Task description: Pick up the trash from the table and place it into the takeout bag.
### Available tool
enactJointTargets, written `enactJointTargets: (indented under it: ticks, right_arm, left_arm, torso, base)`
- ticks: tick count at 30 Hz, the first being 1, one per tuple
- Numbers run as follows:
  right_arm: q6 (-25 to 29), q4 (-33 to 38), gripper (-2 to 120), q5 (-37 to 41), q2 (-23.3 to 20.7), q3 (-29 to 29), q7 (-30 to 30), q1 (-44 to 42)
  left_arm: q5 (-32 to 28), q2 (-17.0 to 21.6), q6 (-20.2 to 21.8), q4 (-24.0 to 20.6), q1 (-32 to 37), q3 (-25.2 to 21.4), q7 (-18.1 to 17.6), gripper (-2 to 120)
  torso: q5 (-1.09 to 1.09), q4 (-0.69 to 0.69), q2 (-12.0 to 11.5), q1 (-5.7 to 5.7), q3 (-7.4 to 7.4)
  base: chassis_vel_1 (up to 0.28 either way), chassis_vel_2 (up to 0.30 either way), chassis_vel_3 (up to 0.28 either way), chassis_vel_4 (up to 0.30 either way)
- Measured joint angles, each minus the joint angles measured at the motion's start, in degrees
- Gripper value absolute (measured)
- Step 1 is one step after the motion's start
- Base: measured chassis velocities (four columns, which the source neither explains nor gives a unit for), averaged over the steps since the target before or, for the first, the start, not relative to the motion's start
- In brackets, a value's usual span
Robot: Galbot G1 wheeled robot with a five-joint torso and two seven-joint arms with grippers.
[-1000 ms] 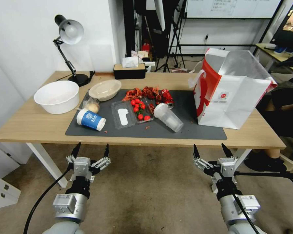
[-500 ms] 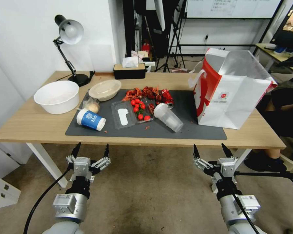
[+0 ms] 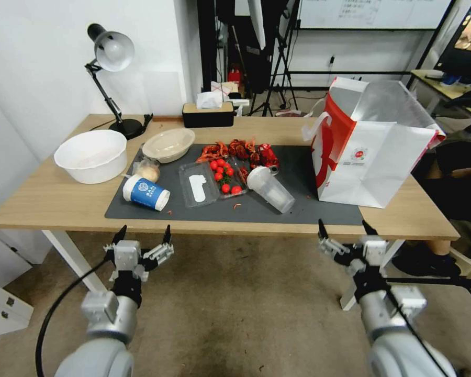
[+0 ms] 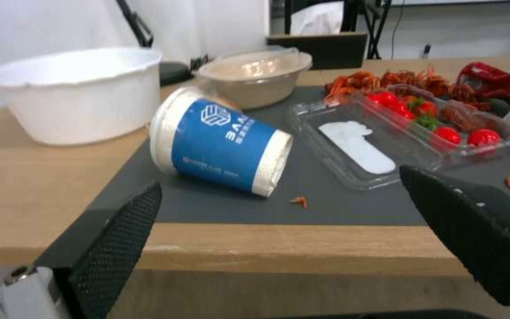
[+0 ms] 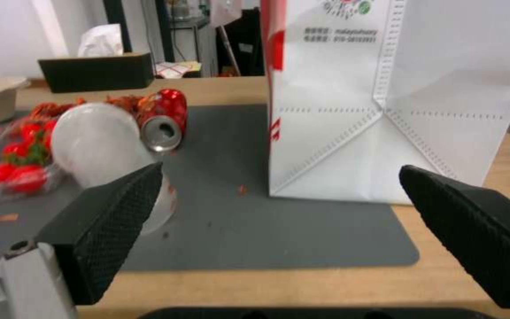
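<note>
On the dark mat (image 3: 309, 209) of the table (image 3: 47, 201) lie a tipped blue-and-white paper cup (image 3: 145, 192) (image 4: 222, 141), a small clear bag of beige food (image 3: 147, 170), a beige bowl (image 3: 168, 144), a clear plastic cup (image 3: 270, 189) (image 5: 98, 141) on its side and a shiny red can-like packet (image 3: 267, 155) (image 5: 164, 116). The white takeout bag (image 3: 371, 152) (image 5: 396, 110) stands open at the mat's right end. Both grippers hang open just in front of the table's front edge: the left gripper (image 3: 144, 233) before the paper cup, the right gripper (image 3: 345, 230) before the bag.
A large white bowl (image 3: 92, 155) and a desk lamp (image 3: 110, 52) stand at the left. A black tissue box (image 3: 208, 114) sits at the back. An open clear clamshell of cherry tomatoes (image 3: 214, 180) and red crayfish shells (image 3: 227, 150) lie mid-mat.
Both arms have moved closer to the table's front edge, the right one also rising and shifting a little right. The grippers stay open and the things on the table have not moved.
</note>
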Motion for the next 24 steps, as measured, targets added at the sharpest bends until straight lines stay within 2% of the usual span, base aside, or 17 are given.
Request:
enactJointTargets:
  ticks: [4,10,13,15,16,17,19,24]
  right_arm:
    - [-1.53,0.15,100,0.82,-0.19,0.28,0.23,0.86]
    - [-0.83,-0.34,100,3.09,-1.47,-0.29,0.27,1.66]
    - [3.51,-2.94,100,10.64,-6.16,-3.0,0.17,4.04]
    - [4.11,-3.29,100,11.61,-6.7,-3.35,0.14,4.3]
    - [5.07,-4.64,100,13.54,-7.9,-4.41,-0.28,5.24]
    - [5.07,-4.64,100,13.54,-7.9,-4.41,-0.28,5.24]
    - [6.25,-7.42,100,16.4,-10.86,-6.56,-1.44,9.12]
    - [6.67,-10.29,100,18.41,-12.86,-8.2,-2.96,12.76]
  left_arm:
    - [-1.01,-0.32,0.66,-0.39,-0.28,-0.28,-0.03,100]
    - [-1.04,-0.33,-0.18,-0.51,-0.15,-0.48,0.08,100]
    - [-1.0,-0.51,-0.64,-0.52,-0.06,-0.61,0.27,100]
    - [-0.92,-0.61,-0.74,-0.52,-0.01,-0.62,0.4,100]
    - [-0.83,-0.72,-0.87,-0.52,0.02,-0.61,0.57,100]
    - [-0.83,-0.72,-0.87,-0.52,0.02,-0.61,0.57,100]
    - [-0.61,-0.96,-1.36,-0.48,0.12,-0.57,0.99,100]
    - [0.1,-1.22,-2.13,-0.24,0.31,-0.52,1.43,100]
  torso:
    - [0.0,0.0,0.0,0.0,0.0]
    - [0.01,-0.02,0.0,0.0,-0.01]
    - [0.01,0.03,0.0,0.0,-0.01]
    - [0.02,0.02,0.0,0.0,-0.01]
    - [-0.01,-0.08,0.0,-0.01,-0.01]
    - [-0.01,-0.08,0.0,-0.01,-0.01]
    - [0.02,0.03,0.0,-0.02,-0.01]
    - [0.02,0.0,0.0,-0.01,0.0]
  base:
    - [0.0,0.0,0.0,0.0]
    - [0.0,0.0,0.0,0.0]
    - [0.0,0.0,0.0,0.0]
    - [0.0,0.0,0.0,0.0]
    - [0.0,0.0,0.0,0.0]
    - [0.0,0.0,0.0,0.0]
    - [0.0,0.0,0.0,0.0]
    - [0.0,0.0,0.0,0.0]
